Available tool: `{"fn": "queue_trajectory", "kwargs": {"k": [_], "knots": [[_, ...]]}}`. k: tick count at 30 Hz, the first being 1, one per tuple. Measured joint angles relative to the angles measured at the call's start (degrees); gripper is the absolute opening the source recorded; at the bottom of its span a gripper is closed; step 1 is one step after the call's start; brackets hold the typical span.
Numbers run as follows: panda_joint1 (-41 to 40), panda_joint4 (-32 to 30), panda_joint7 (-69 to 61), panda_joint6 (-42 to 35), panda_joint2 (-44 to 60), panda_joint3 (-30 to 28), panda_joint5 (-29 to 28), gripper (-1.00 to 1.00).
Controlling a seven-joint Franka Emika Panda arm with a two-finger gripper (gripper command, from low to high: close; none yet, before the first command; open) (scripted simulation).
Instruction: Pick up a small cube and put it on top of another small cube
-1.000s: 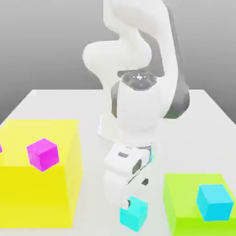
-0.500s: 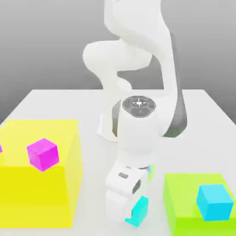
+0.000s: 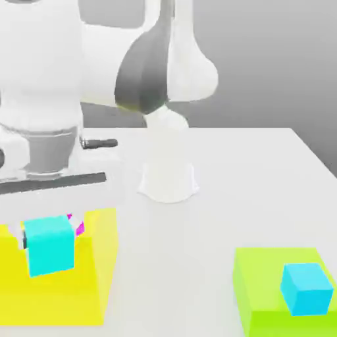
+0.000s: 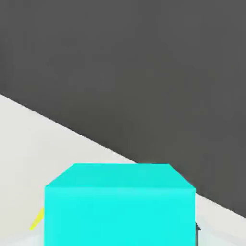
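My gripper (image 3: 51, 238) is clamped on the cyan cube (image 3: 50, 245), lower left of the exterior view, magenta cube (image 3: 79, 228) partly hidden behind.

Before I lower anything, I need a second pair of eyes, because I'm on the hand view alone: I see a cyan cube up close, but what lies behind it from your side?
Observer: In the exterior view, part of a magenta cube shows just behind the held cyan cube.
Operator: And the yellow I see a sliver of?
Observer: That's a large yellow block, at the exterior view's left.
Operator: Any other cyan cube around?
Observer: Yes, one more cyan cube sits on the green block, at the exterior view's right.
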Motion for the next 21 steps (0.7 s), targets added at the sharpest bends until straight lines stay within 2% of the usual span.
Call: {"fn": "queue_trajectory", "kwargs": {"k": [7,10,11,17,21], "knots": [[-9.03,4.26,13.87,-13.09,-5.64,-3.83,2.22,-1.00],[-9.41,1.23,14.53,-9.05,-3.98,-3.98,3.70,-1.00],[-9.42,-0.13,14.28,-6.89,-3.06,-4.10,4.19,1.00],[-9.32,-0.82,14.27,-5.78,-2.60,-4.19,4.24,1.00],[-9.22,3.20,15.44,-12.33,-5.44,-4.07,2.68,1.00]]}}
